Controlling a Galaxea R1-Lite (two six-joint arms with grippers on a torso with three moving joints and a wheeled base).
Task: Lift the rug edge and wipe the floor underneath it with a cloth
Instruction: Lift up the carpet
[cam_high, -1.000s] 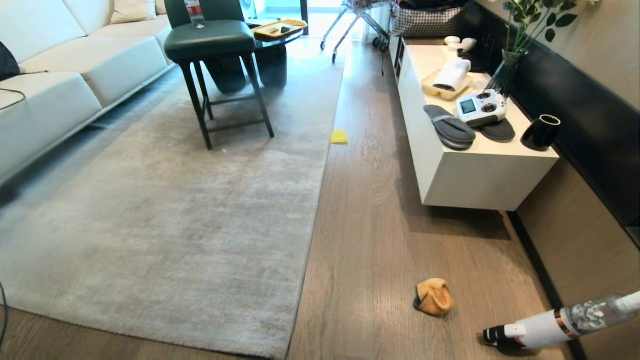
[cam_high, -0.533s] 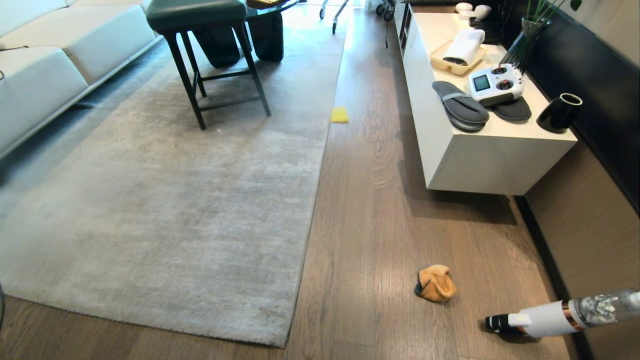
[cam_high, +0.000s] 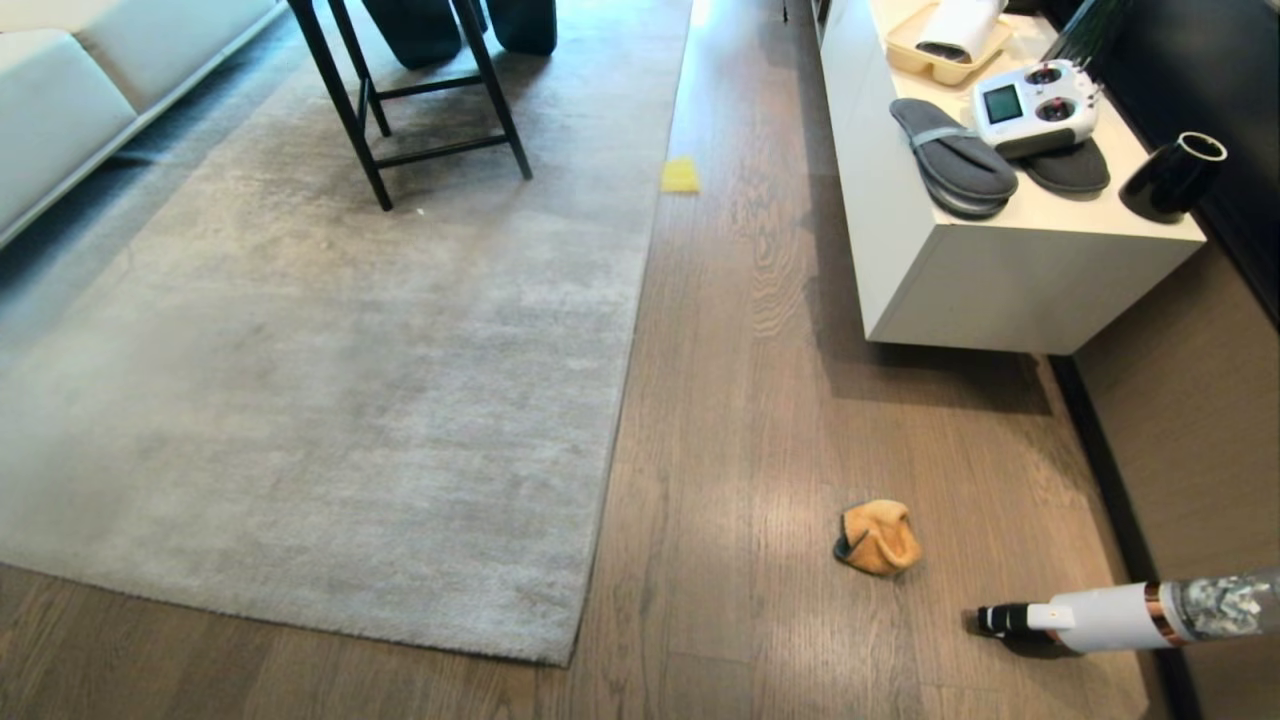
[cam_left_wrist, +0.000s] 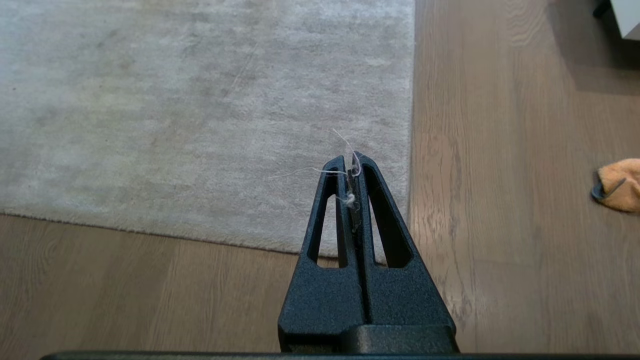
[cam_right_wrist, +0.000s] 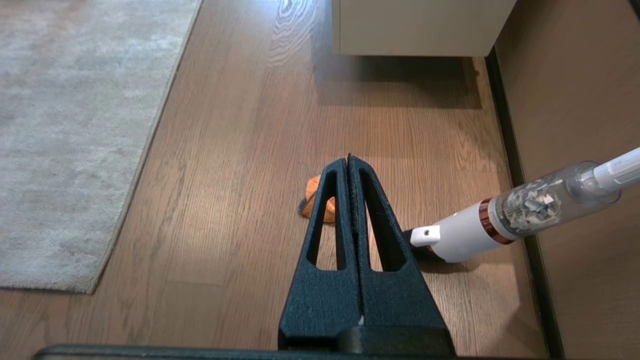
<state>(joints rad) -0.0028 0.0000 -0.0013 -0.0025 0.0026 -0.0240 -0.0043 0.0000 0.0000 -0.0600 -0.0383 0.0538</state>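
Here, 1 cloth (cam_high: 878, 537), 1 rug edge (cam_high: 600, 520), 2 slippers (cam_high: 952, 160).

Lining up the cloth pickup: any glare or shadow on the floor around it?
Head view: soft pale sheen on the floor left of the cloth, cabinet shadow farther back. Right wrist view: the shut right gripper hides part of the cloth.

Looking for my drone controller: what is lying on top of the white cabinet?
On the white cabinet: a white remote controller resting on grey slippers, a black cup and a beige tray with a white roll. The far end is out of view.
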